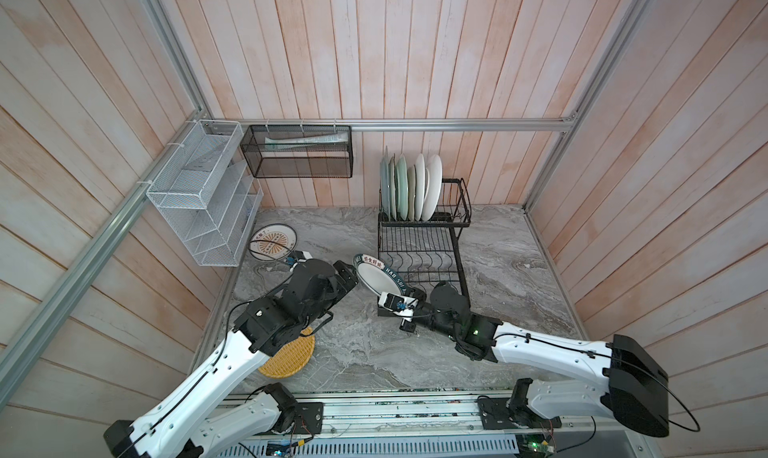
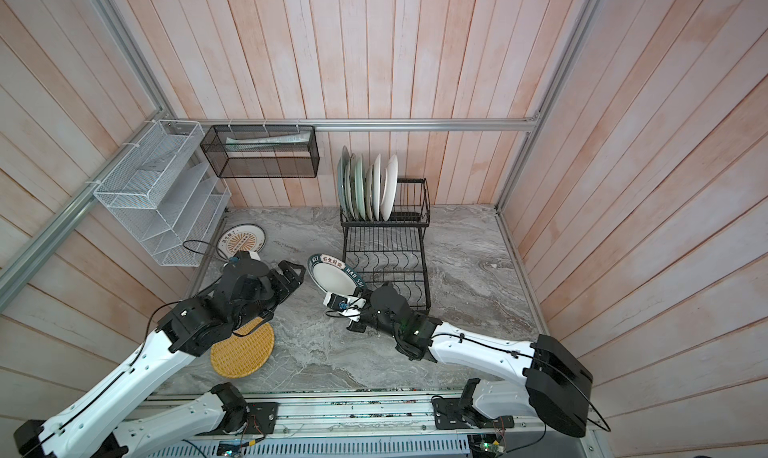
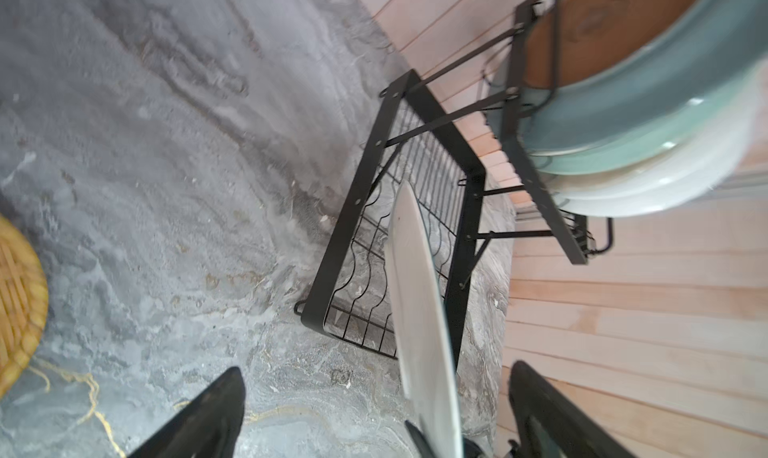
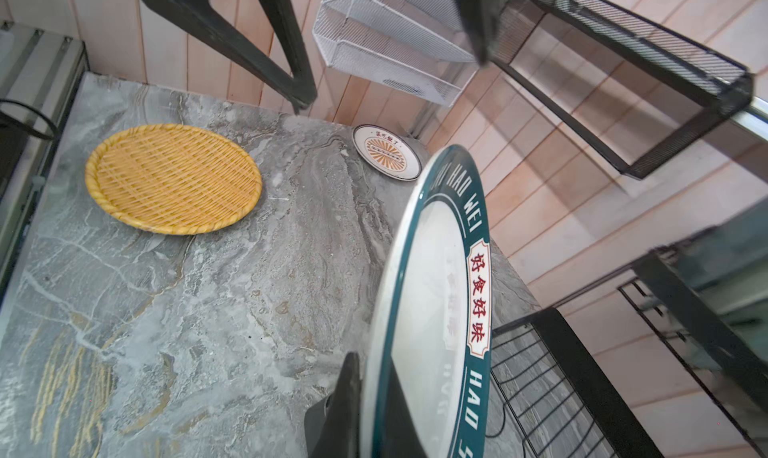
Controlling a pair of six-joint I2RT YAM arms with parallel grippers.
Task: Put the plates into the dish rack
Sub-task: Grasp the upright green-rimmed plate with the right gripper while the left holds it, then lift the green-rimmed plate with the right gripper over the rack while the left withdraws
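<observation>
Right claw (image 1: 405, 295): clamped on lower rim of the teal-rimmed plate (image 1: 376, 275), one finger on each face in the right wrist view.
Teal-rimmed plate: white centre, red Chinese lettering on the rim; off the counter (image 1: 519, 268), tilted on edge, at front-left corner of the dish rack (image 1: 419, 252) lower tier. Contact with the wires: cannot tell.
Left claw (image 1: 348, 276): jaws wide apart, gripping nothing; just beside far rim of the teal-rimmed plate. In the left wrist view the plate edge sits between the fingers (image 3: 208, 410), no contact seen.
Dish rack: black wire, against the counter's back edge, right of middle; lower-tier slots bare.
Racked plates (image 1: 409, 189): upright in a row on the upper tier, teal and pale green at the left, cream and white at the right.
Sunburst plate (image 1: 272, 240): flat near the counter's back-left corner, below the white mesh organizer (image 1: 199, 198).
Yellow woven plate (image 1: 291, 356): flat near the counter's front-left corner, partly under the left arm.
Black mesh basket (image 1: 299, 152): hung on the back wall rail, left of the rack.
</observation>
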